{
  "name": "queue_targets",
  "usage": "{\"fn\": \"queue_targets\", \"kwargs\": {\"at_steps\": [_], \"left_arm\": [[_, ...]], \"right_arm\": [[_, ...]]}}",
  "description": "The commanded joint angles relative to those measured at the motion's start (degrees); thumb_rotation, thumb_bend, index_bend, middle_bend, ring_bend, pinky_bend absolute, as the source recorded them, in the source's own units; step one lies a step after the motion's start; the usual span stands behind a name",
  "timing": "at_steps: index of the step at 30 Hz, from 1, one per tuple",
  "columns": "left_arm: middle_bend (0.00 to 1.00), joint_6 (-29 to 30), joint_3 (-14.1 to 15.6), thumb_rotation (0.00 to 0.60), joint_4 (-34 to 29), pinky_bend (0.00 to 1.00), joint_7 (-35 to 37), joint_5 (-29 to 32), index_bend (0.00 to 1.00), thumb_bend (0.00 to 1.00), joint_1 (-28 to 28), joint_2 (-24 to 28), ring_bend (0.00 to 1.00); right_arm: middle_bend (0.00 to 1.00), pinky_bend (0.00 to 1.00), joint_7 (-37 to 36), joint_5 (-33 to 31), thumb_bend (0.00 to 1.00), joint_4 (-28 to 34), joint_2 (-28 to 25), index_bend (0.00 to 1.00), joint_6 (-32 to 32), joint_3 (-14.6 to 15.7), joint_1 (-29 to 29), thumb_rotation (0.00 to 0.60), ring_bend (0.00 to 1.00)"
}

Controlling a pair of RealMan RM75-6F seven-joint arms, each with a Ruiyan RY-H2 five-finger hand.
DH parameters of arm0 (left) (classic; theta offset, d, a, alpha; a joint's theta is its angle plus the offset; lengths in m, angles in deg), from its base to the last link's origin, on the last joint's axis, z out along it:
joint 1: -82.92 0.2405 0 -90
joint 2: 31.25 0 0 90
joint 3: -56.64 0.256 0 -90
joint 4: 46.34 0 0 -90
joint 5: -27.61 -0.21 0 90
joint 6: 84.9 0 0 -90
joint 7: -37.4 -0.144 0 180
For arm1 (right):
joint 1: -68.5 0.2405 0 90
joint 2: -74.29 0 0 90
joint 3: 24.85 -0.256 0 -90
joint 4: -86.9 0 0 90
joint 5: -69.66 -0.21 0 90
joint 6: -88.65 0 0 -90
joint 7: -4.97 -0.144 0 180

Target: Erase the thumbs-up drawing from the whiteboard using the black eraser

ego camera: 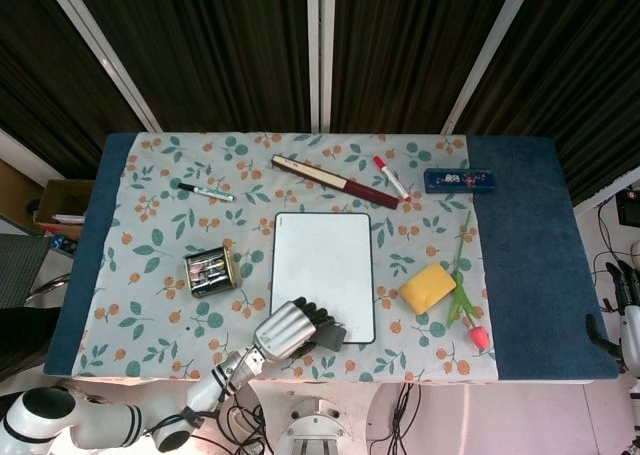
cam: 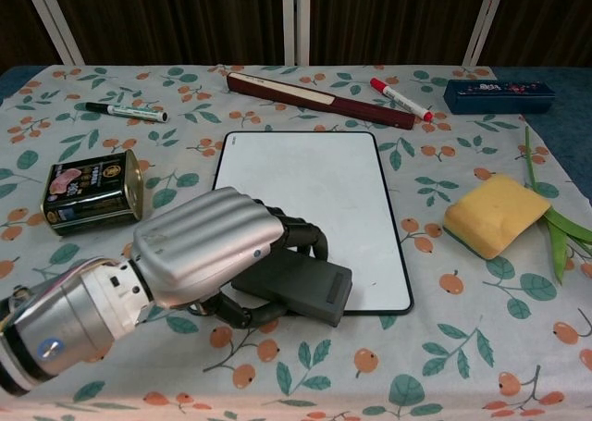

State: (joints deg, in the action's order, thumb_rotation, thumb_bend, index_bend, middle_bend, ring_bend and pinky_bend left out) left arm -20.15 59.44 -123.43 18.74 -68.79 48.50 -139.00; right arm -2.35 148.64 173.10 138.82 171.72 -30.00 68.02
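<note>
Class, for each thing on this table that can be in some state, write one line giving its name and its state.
Whiteboard: flat, visible surface wiped clean.
Black eraser: held by the left hand, on the board's near edge.
Red marker: capped, lying down.
Green marker: lying down.
Tin can: on its side.
Sponge: lying untouched.
Right hand: beside the table, holding nothing visible.
</note>
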Motion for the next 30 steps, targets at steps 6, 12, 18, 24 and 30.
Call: {"fn": "queue_targets", "kwargs": {"at_steps": [6,12,18,24,30], "left_arm": [[0.76,-1.4,-2.0,0.6,3.2,0.72,-1.7,0.7,0.83,0.51,-1.3,-3.2,0.64],[0.76,-2.5,-4.1,0.6,4.9,0.72,-2.5,2.3,0.83,0.51,-2.3,-4.6,0.64],[0.76,-3.7,-5.8,0.6,7.0,0.72,-2.7,4.4,0.83,0.51,-3.0,-5.7,0.64],[0.76,-4.2,-8.5,0.6,8.9,0.72,-2.3,7.0,0.83,0.51,-3.9,-5.6,0.64],[0.76,-3.4,-8.0,0.6,7.6,0.72,-1.7,7.7,0.83,0.51,-3.3,-3.6,0.64]], "right_arm": [[0.0,0.0,-1.1,-0.1,0.34,-0.7,-0.1,0.0,0.2,0.0,-0.4,0.6,0.0],[0.0,0.0,-1.7,-0.1,0.34,-1.2,-0.1,0.0,0.2,-0.1,-0.4,0.6,0.0],[0.0,0.0,-2.3,0.5,0.34,-1.9,0.1,0.0,1.1,-0.2,-0.5,0.6,0.0],[0.0,0.0,-2.7,0.3,0.34,-2.1,0.0,0.0,0.9,-0.3,-0.6,0.6,0.0],[0.0,0.0,-2.7,0.3,0.34,-2.3,0.2,0.0,0.3,-0.3,-0.3,0.6,0.0]]}}
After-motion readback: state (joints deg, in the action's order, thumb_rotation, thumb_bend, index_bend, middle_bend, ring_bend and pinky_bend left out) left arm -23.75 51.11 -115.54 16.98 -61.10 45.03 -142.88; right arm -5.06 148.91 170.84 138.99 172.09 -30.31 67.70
